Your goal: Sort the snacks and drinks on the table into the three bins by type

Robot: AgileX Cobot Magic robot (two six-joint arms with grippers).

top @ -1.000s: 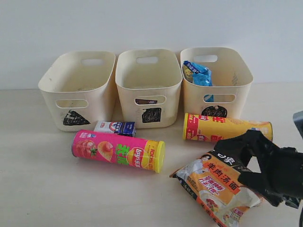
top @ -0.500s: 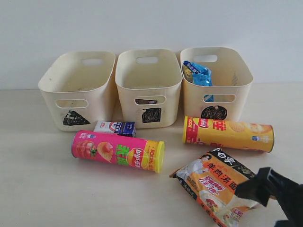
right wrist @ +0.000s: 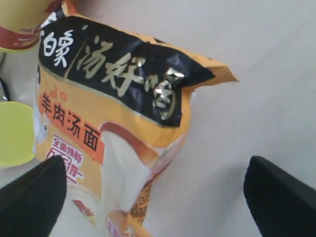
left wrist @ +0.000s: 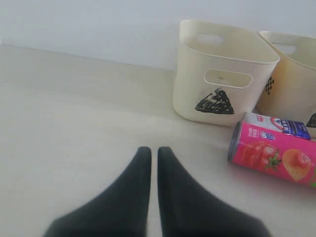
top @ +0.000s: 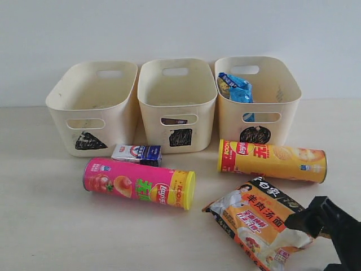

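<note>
While the right gripper hangs with jaws wide apart, the orange-white bag lies flat on the table beneath it, between its fingers.
Step, as judged: approach for pick-up.
Next move: descend, close on bag.
Left gripper: fingers together, empty.

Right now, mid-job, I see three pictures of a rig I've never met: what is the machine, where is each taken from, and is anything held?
It is a robot with two arms, each ending in a two-fingered tool. The wide picture comes from a camera off the arms; the other two from wrist cameras. On the table lie a pink tube, a yellow-orange tube, a white-and-blue carton and an orange-white bag, before three bins; a blue bag sits in the circle-marked bin. The left tool is shut and empty. The right tool is open at the orange-white bag's end, holding nothing.
</note>
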